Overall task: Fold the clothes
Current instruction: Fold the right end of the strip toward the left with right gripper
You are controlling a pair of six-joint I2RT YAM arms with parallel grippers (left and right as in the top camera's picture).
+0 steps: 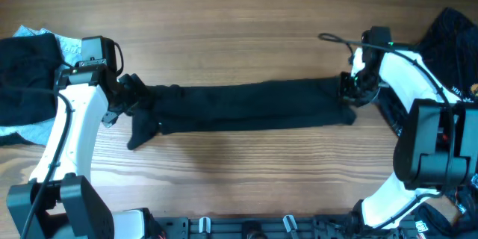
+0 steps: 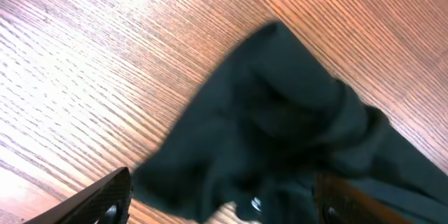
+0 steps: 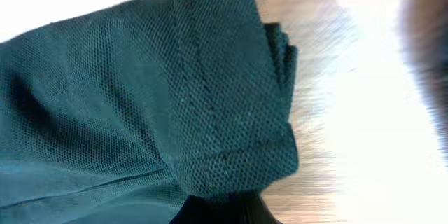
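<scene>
A black garment lies stretched in a long, narrow band across the middle of the table. My left gripper is at its bunched left end. In the left wrist view the two fingers stand wide apart with the dark fabric lying between them, not pinched. My right gripper is at the band's right end. In the right wrist view the mesh fabric with its hemmed corner gathers down into the dark jaws, which look closed on it.
A pile with a black garment on a light blue one lies at the far left. More black clothes with white print lie at the far right. A cable loops by the right arm.
</scene>
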